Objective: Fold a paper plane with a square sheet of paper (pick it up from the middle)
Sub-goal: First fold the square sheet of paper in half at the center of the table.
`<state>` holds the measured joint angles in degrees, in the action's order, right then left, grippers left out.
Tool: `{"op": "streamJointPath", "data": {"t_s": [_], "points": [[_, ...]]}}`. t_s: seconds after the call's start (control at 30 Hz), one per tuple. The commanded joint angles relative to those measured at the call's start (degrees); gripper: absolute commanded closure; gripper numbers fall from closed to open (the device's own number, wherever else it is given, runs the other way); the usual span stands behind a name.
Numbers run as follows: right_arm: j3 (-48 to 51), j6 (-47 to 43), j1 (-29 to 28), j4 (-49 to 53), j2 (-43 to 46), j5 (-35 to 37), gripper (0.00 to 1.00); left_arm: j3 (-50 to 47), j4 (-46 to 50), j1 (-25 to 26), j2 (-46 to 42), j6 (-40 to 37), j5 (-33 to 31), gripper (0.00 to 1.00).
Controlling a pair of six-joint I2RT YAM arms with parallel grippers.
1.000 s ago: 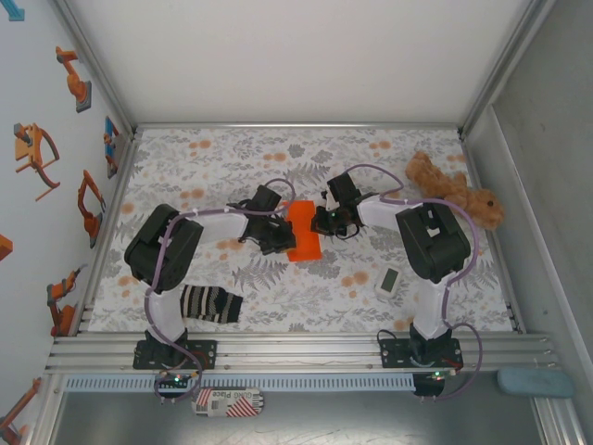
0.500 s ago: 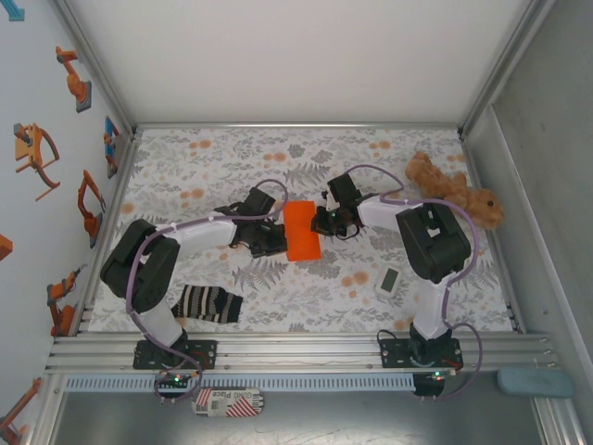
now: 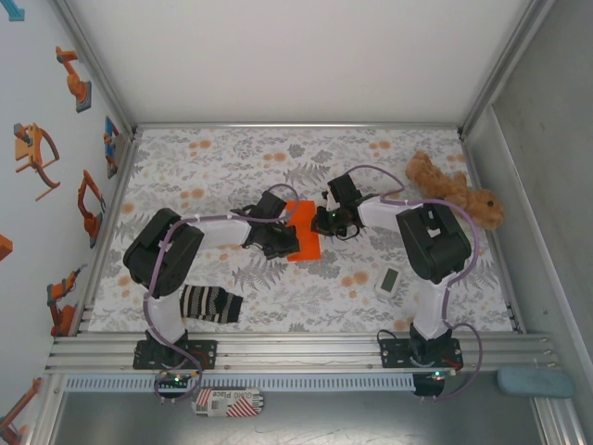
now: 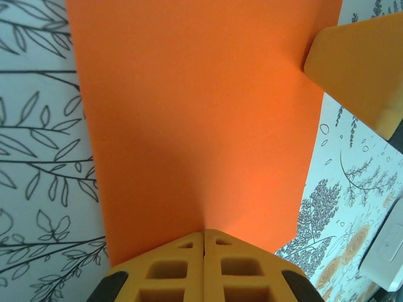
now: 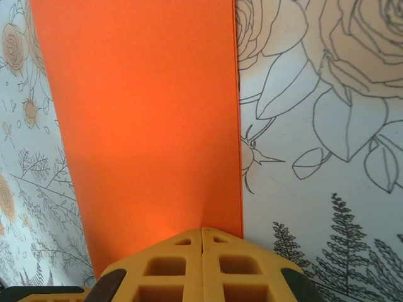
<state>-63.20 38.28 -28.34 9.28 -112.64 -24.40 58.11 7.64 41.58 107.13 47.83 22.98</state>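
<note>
The square sheet of paper (image 3: 305, 219) is bright orange and lies flat on the floral table as an upright rectangle between my two grippers. My left gripper (image 3: 288, 242) is over its lower left part. In the left wrist view, that gripper (image 4: 203, 233) is shut, its tip down on the paper (image 4: 201, 113), with no orange in the seam between the jaws. My right gripper (image 3: 322, 221) is at the paper's right edge, also shut (image 5: 202, 229), its tip on the paper (image 5: 145, 113) close to that edge. One of the right gripper's yellow fingers (image 4: 359, 69) shows in the left wrist view.
A brown plush toy (image 3: 454, 190) lies at the back right. A striped sock (image 3: 210, 303) sits near the left arm's base. A small white device (image 3: 389, 281) lies in front of the right arm. Metal rails frame the table.
My left gripper pulled back to the left off the paper, then came back right onto its lower left part. The paper and the right gripper have hardly moved.
</note>
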Motion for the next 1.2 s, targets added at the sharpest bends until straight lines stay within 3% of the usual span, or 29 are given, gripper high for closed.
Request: {"op": "streamJointPath", "data": {"t_s": [0.0, 0.23, 0.47, 0.7, 1.17], "points": [[5.8, 0.4, 0.7, 11.9, -9.0, 14.1, 1.00, -4.5, 1.3, 0.2, -1.1, 0.8, 1.1, 1.00], [5.0, 0.0, 0.7, 12.6, -9.8, 14.1, 1.00, -15.2, 4.9, 0.1, -8.7, 0.5, -2.2, 1.00], [4.5, -0.8, 0.7, 13.7, -9.9, 14.5, 1.00, -10.2, 4.4, -0.4, -14.3, -1.4, -2.0, 1.00], [3.0, -2.2, 0.7, 15.6, -7.9, 14.3, 1.00, -0.9, 4.4, -1.7, -8.5, -6.3, 0.1, 1.00], [-4.9, -5.1, 0.7, 17.7, -3.6, 8.3, 1.00, 2.7, -6.5, -6.0, 4.2, -2.2, 5.1, 1.00]]}}
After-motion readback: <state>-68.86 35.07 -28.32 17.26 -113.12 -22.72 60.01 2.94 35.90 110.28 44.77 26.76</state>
